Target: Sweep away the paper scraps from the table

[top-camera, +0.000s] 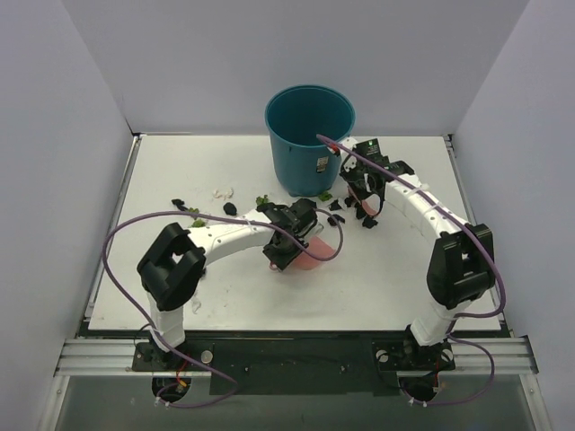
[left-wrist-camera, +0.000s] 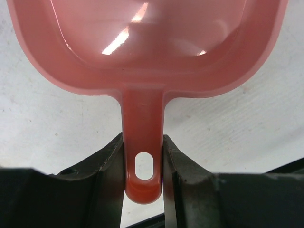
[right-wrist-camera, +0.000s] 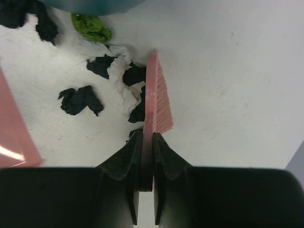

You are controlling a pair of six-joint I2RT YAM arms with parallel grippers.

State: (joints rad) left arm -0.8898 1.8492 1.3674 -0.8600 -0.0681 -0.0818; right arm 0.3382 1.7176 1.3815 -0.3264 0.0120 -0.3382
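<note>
Left end effector [left-wrist-camera: 142, 161]: closed narrow on the stem handle of the pink plastic dustpan [left-wrist-camera: 152, 47], one finger on each side. I judge this grip keeps the pan from twisting.
Dustpan placement: it lies near the middle of the white rectangular tabletop [top-camera: 395, 278], with its open mouth towards the right edge. I read this as a catching position, set on the near side of the litter.
Right end effector [right-wrist-camera: 147, 156]: shut tight on the flat spine of the pink plastic hand brush [right-wrist-camera: 154, 95].
Brush attitude: held edge-on and low. In the right wrist view the bristles show on the side away from the scraps.
Crumpled black, green and white paper scraps [right-wrist-camera: 80, 99]: the main cluster lies against the brush, between it and the dustpan rim. It sits on the tabletop just in front of the round teal plastic bucket [top-camera: 310, 135].
Stray scraps: a thinner scatter runs along the far half towards the left edge. It is well apart from both tools.
Bucket: it stands at the middle of the far edge, presumably as the tipping point.
Pan contents: none visible in the left wrist view.
Step in hand, my judgement: driving the main cluster into the pan. The left-side strays are not yet dealt with.
Risk noted: scraps next to the bucket foot may slip past the brush.
</note>
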